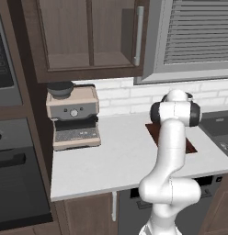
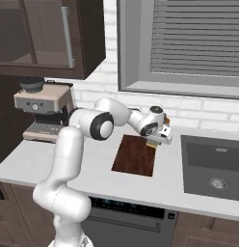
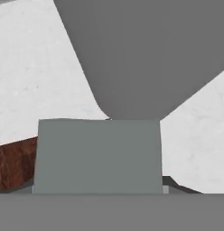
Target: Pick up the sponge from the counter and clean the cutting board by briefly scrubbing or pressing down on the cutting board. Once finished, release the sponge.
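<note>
While the sponge [image 3: 97, 155] sits this close under the hand camera, you get its grey-green top as a broad block, with a strip of the cutting board [image 3: 14, 168] showing to one side of it and white counter [image 3: 37, 67] beyond. From the right base camera, the gripper [image 2: 157, 140] hangs over the far corner of the cutting board [image 2: 136, 157] nearest the sink [image 2: 213, 166], and a small yellowish block, most likely the sponge [image 2: 151, 144], shows just beneath it. Whether the fingers are clamped on the sponge or merely hovering round it, you cannot tell from these pictures, because the fingertips themselves are hidden.

Judging by that position, the step in hand is bringing the sponge onto the board and pressing. You would do well to shift away from the sink first, toward the middle of the board, since at this corner the sponge could land half on the counter and the press would count for little. Keep the sponge's flat face parallel to the wood as you go down, then press gently and straight; a soft block squashes, so a hard push may let it squirm out sideways. A short rub along the board's long side should be enough. Let go only once the sponge rests flat, and lift straight up afterwards so it isn't dragged toward the sink.
</note>
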### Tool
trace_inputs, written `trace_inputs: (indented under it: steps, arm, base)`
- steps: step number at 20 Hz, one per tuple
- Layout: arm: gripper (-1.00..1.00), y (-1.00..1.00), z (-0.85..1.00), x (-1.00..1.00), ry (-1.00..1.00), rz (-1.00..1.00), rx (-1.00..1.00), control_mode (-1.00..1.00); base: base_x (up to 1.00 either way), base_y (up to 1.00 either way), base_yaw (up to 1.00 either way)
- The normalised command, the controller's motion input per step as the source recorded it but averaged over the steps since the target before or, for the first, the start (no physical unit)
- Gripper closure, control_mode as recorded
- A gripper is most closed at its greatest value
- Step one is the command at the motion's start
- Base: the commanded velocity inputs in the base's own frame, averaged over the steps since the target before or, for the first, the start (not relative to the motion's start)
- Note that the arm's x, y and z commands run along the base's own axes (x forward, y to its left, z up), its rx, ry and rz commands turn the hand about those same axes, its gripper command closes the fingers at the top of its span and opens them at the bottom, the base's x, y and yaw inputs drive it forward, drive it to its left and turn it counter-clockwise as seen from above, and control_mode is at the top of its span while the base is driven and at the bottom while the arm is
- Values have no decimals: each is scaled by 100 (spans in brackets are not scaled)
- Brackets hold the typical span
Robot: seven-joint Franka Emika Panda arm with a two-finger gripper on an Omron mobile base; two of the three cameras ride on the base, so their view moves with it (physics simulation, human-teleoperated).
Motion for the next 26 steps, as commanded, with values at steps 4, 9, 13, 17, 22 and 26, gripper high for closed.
trace_inputs:
  steps: [4,9,13,17,22,26]
  arm:
    - [100,0,0,72,-2,-4,0,-100]
    - [100,0,0,48,-2,-5,0,-100]
    - [100,6,-2,-37,-1,-8,0,-100]
    - [100,11,0,-85,-1,-14,0,-100]
    - [100,29,0,-100,-5,-14,0,-100]
    - [100,44,0,-96,-7,-10,0,-100]
  base:
    - [0,0,0]
    - [0,0,0]
    - [0,0,0]
    - [0,0,0]
    - [0,0,0]
    - [0,0,0]
